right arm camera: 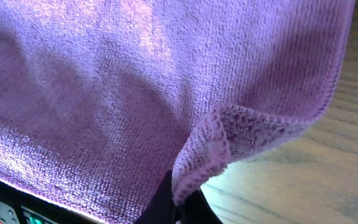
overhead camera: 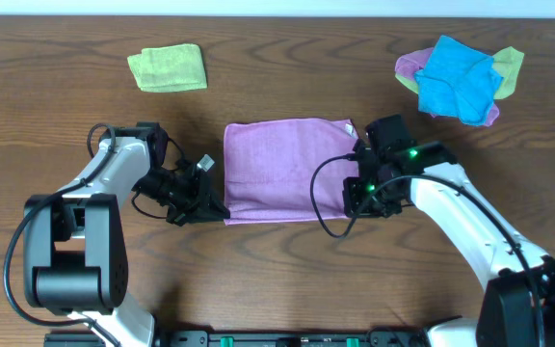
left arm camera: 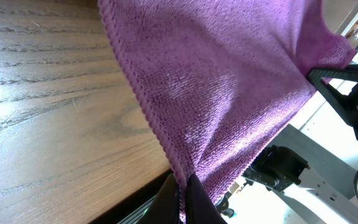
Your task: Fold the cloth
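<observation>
Overhead, the purple cloth (overhead camera: 282, 169) lies mid-table (overhead camera: 66, 125) with its near edge lifted; my left gripper (overhead camera: 220, 209) clamps its seven o'clock corner and my right gripper (overhead camera: 353, 204) its five o'clock corner, with a green cloth (overhead camera: 168, 68) at eleven o'clock and a heap of cloths (overhead camera: 459, 79) at one o'clock. Left wrist view: my fingers (left arm camera: 194, 202) are pinched tight on the cloth's hemmed edge at six o'clock, fabric fanning up toward one o'clock over the wood. Right wrist view: my fingers (right arm camera: 160, 202) are clenched on a curled-over corner at six o'clock, cloth spreading from nine to one o'clock, bare wood at four o'clock.
</observation>
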### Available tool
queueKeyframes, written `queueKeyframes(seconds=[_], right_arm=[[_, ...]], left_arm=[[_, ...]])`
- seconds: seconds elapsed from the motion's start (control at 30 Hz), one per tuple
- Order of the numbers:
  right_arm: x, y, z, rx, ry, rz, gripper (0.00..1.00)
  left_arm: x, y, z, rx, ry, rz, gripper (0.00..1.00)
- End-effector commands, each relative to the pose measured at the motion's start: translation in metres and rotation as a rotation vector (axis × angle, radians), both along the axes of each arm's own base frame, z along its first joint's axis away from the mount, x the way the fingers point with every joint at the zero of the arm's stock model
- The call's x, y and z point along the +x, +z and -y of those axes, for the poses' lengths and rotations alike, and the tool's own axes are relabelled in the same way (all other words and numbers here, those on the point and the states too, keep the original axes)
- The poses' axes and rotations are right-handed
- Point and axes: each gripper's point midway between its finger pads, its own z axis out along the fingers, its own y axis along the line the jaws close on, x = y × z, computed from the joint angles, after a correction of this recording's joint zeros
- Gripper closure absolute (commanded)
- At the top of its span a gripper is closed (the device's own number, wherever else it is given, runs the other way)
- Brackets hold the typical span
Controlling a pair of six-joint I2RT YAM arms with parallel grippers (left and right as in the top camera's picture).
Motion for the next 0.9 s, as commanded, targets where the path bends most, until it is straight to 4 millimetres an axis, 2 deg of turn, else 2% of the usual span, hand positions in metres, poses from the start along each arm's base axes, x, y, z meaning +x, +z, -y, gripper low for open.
queueKeyframes(seconds=[0.0, 0.07, 0.17, 0.37, 0.57, 0.7, 0.87], right_arm=[[0.002, 0.001, 0.002, -0.021, 0.015, 0.036, 0.98], [0.009, 0.002, 0.000, -0.012, 0.004, 0.059, 0.98], [0.027, 0.006, -0.006, 0.012, -0.006, 0.134, 0.99], [0.076, 0.018, -0.005, -0.009, -0.054, 0.344, 0.99], [0.109, 0.030, -0.004, -0.024, -0.083, 0.489, 0.99], [0.125, 0.025, -0.002, -0.048, -0.101, 0.536, 0.99], [0.142, 0.014, -0.003, -0.064, -0.110, 0.569, 0.99]], left_arm=[[0.000, 0.000, -0.005, 0.024, -0.009, 0.022, 0.94], [0.002, 0.000, -0.005, 0.024, 0.007, 0.018, 0.94], [0.017, -0.001, -0.002, 0.019, 0.073, 0.021, 0.94], [0.060, 0.001, 0.004, -0.017, 0.220, 0.080, 0.94], [0.106, 0.006, 0.004, -0.035, 0.337, 0.188, 0.94], [0.135, 0.010, 0.001, -0.023, 0.406, 0.271, 0.94], [0.158, 0.008, -0.004, 0.040, 0.439, 0.382, 0.94]])
